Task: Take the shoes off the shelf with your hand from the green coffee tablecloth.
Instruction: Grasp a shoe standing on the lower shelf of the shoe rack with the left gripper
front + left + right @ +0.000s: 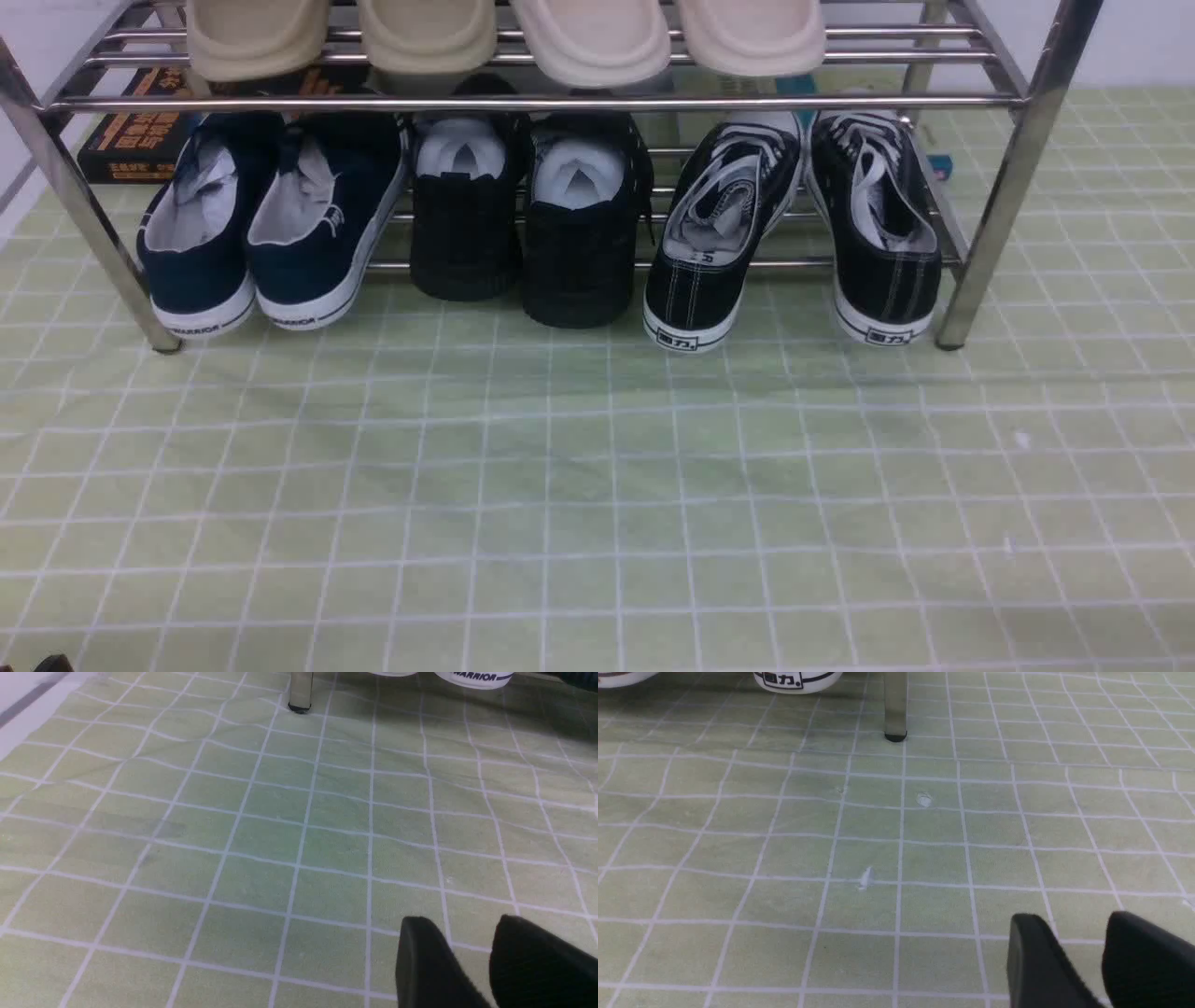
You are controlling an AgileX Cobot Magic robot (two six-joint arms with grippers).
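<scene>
left fingers (423, 961) and right fingers (1034, 961) hung half open, empty, over the tablecloth (597, 485); reach seemingly unstarted, shoes (574, 252) on shelf (994, 224) needed gripping.

chrome shelf (991, 233) upright on green gridded tablecloth (597, 485)

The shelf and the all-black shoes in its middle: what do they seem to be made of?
The shelf: likely chromed or polished metal tube; its rails are shiny and carry bright reflections. The shoes: uppers look like matte black textile, perhaps knit, with a faint ribbed texture; the white stuffing inside looks like paper.
</scene>
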